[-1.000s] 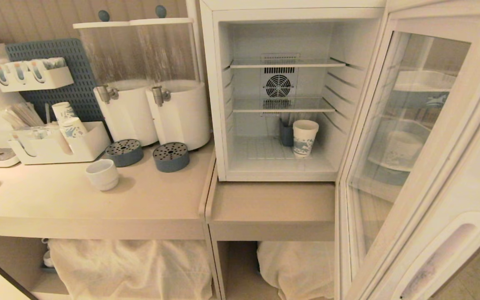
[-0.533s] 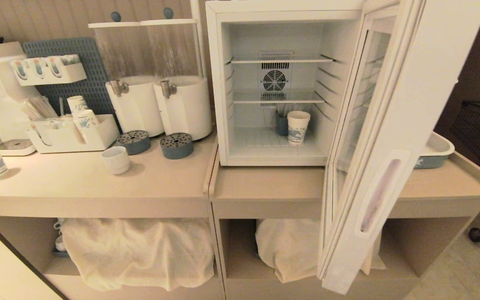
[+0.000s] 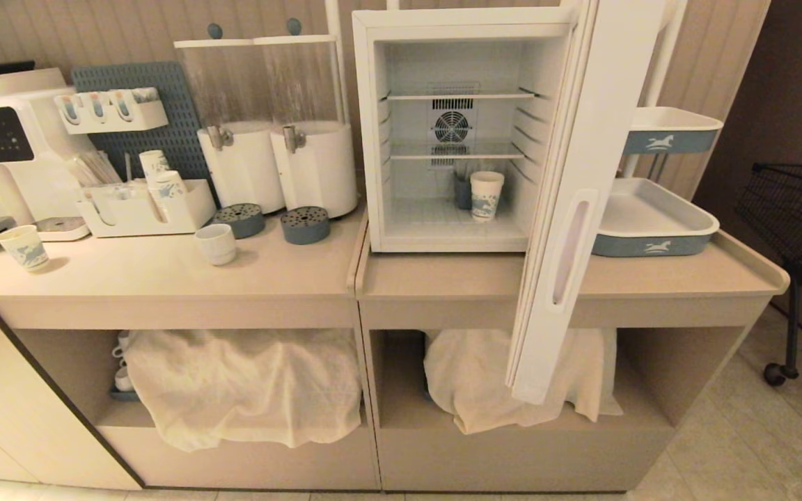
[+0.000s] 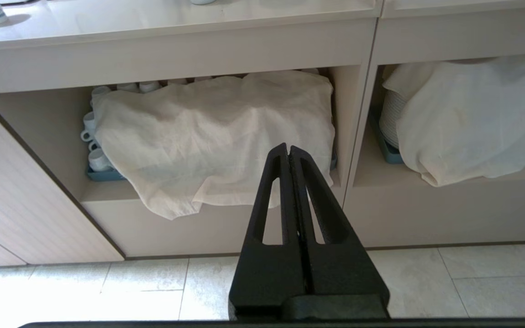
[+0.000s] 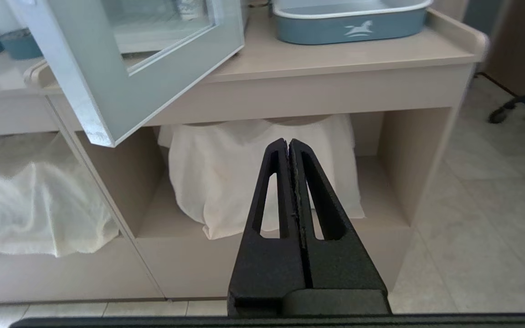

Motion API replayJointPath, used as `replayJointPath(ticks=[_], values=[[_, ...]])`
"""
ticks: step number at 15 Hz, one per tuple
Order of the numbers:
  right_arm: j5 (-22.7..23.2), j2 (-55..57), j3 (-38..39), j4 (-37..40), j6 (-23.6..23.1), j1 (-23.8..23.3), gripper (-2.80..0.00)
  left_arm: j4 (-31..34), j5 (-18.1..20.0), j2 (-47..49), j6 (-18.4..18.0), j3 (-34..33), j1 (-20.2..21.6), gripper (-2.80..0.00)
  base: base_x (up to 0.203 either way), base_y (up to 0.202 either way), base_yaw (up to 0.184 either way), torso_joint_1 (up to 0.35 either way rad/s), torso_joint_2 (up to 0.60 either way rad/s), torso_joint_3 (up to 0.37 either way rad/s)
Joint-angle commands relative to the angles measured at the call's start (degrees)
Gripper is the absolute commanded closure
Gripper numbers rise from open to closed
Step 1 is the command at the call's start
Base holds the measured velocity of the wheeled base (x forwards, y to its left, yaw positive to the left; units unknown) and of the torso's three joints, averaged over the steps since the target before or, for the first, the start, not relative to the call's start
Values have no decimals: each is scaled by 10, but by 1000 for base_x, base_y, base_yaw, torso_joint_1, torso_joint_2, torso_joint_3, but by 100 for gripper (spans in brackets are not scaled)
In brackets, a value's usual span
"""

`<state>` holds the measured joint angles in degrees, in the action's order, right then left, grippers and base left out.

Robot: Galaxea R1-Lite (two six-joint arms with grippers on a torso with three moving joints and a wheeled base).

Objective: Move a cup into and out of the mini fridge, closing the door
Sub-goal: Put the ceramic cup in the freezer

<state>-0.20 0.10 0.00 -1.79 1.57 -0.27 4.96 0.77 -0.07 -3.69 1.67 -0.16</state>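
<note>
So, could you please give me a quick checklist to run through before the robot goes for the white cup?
1. Door of the mini fridge open: ok, it swings wide toward the robot.
2. Cup reachable: ok, upright on the counter, clear of the drip trays.
3. Space inside: ok, bare floor beside the paper cup on the bottom level.
4. Left gripper ready to grasp: not ok, shut, low before the cloth-covered shelf.
5. Right gripper free: ok, shut on nothing, below the door's corner.
6. Cup empty: cannot tell.
</note>
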Motion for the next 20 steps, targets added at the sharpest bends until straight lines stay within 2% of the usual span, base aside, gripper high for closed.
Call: replayJointPath(ticks=[1,11,20], values=[[0,1,9,0,0,0,0,0,0,1,0,0,0,0,0,0,0,0,0,0],[0,1,9,0,0,0,0,0,1,0,-5,0,0,0,0,0,0,0,0,0],[0,1,9,0,0,0,0,0,1,1,-5,0,0,0,1,172,-2,2,4,0]])
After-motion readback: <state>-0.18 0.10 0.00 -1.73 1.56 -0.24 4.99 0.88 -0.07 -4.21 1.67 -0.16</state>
